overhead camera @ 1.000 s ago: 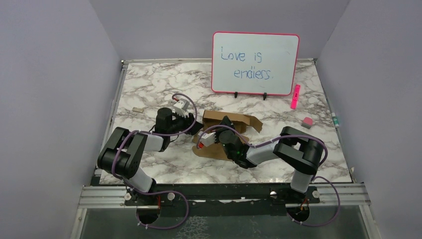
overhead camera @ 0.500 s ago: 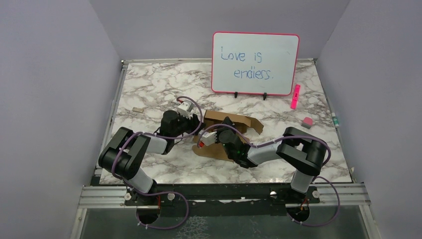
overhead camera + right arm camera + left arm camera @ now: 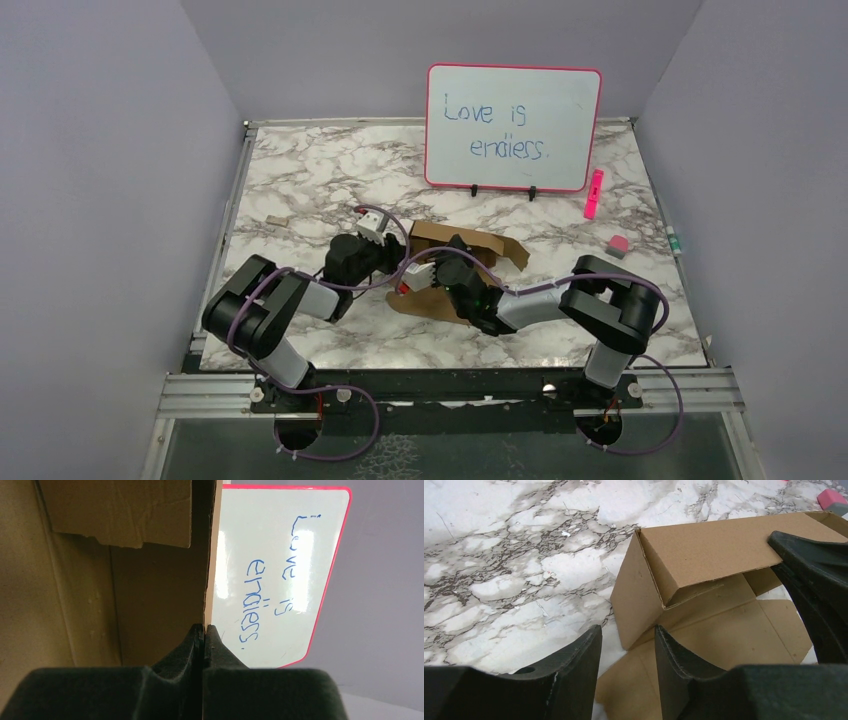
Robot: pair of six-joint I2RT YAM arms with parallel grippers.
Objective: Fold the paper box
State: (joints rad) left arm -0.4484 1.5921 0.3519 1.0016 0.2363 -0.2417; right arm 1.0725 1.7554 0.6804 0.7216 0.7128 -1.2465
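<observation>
On your marble table [image 3: 300,170], in front of the whiteboard [image 3: 512,127] standing at the back, the paper box [image 3: 432,235] sits near the middle, half raised, with a long wall and an end wall upright over flaps lying flat. Your right gripper [image 3: 204,630] is pinched tight on the thin edge of an upright cardboard panel, while your left gripper [image 3: 628,635] hangs low at the box's left end, fingers a narrow gap apart — contact cannot be told. To the right lie a pink marker [image 3: 594,193] and a pink eraser [image 3: 616,245] — at the left, a tiny cardboard scrap [image 3: 276,220].
</observation>
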